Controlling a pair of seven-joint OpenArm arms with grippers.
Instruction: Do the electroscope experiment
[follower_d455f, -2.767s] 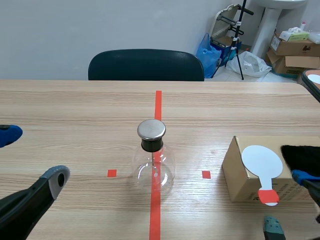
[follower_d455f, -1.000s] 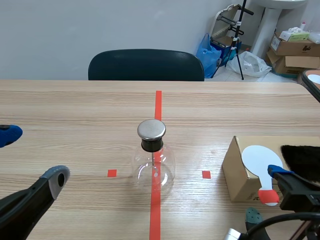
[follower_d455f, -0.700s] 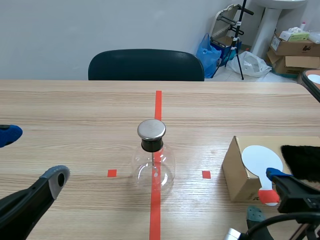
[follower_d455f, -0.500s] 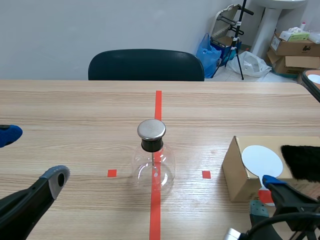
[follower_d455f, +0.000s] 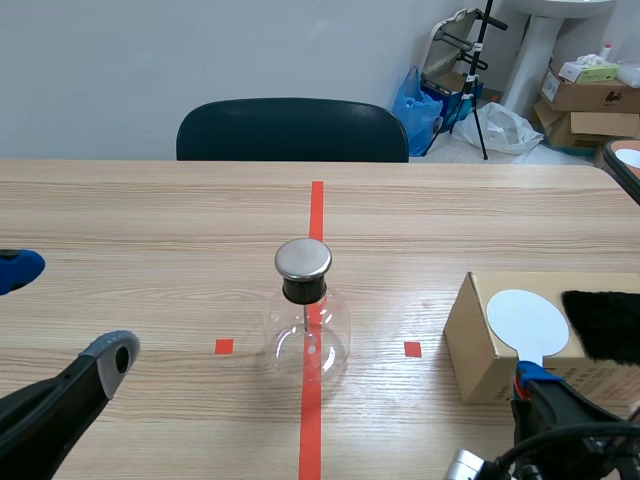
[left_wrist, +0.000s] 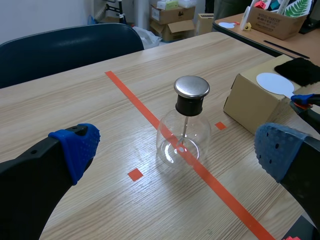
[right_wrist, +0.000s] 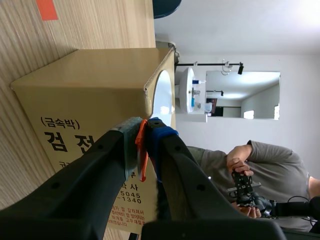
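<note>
Wooden table (follower_d455f: 150, 230): right tool (right_wrist: 143, 134) pinching white paddle (follower_d455f: 527, 320) on box (follower_d455f: 478, 355).

right gripper (right_wrist: 144, 131) moved in, jaws now clamped on paddle (follower_d455f: 527, 320) handle

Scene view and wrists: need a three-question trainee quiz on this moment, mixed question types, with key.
1. Fill in: the clear round glass flask with metal cap stands on the ___ tape line.
2. True or false: the left tool is shut on the flask.
3. The right tool is shut on: A) the flask; B) the brown cardboard box; C) the white round paddle, by its orange-red handle.

Key: 1 orange-red; 2 false, it is open; 3 C.
</note>
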